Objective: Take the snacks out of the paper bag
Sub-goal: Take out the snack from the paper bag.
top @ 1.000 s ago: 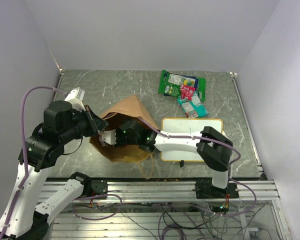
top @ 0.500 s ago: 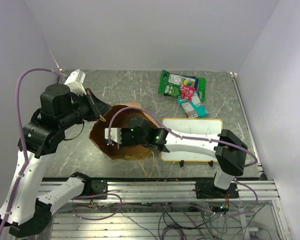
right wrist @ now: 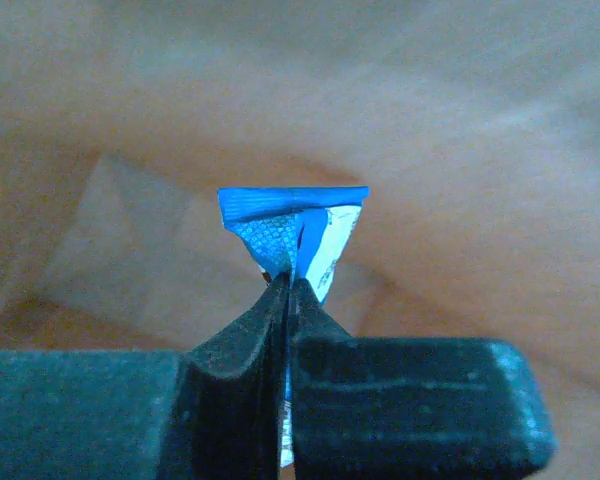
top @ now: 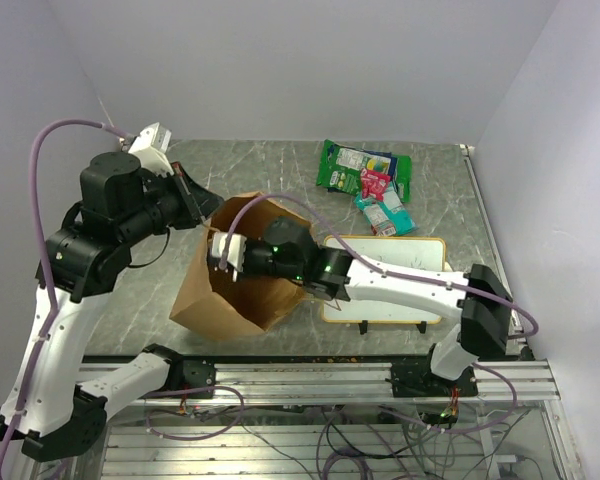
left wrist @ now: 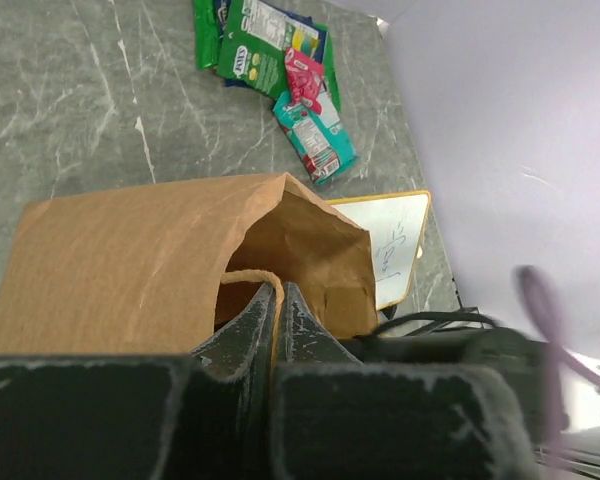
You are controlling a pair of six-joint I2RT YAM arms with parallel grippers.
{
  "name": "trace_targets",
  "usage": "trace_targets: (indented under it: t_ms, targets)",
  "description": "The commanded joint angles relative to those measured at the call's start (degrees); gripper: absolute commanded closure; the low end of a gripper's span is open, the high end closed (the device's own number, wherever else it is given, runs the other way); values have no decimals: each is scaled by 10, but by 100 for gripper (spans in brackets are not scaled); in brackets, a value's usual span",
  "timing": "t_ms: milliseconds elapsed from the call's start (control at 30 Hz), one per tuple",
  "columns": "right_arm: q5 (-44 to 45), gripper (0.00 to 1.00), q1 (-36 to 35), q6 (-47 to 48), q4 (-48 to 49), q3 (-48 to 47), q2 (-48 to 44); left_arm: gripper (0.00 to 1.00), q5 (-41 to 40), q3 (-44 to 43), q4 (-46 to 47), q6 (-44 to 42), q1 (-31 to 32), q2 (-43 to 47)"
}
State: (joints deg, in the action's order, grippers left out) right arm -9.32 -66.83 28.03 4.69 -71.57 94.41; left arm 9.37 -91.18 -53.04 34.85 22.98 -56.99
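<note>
Tall brown kraft paper bag [top: 205,295] stands open on grey marble table [top: 280,165], left fingers [left wrist: 242,335] pinching its handle. Right fingers [right wrist: 245,335] inside bag clamp small blue glossy packet [right wrist: 290,215].

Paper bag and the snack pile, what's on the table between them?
Nothing. In the left wrist view, only bare grey table lies between the paper bag and the snack pile.
</note>
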Motion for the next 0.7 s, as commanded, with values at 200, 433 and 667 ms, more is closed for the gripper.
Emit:
trace_targets:
  t_ms: [200,433,667]
  targets:
    - [198,100,2,26,-75,-143,-61,93,5,-19,37,30,-1,-46]
    - [282,100,61,-14,-93,-201,-86,93,42,-43,96,63,-2,-86]
    - [280,100,196,-37,-4,-177,-110,93,81,-47,144,107,-62,-111]
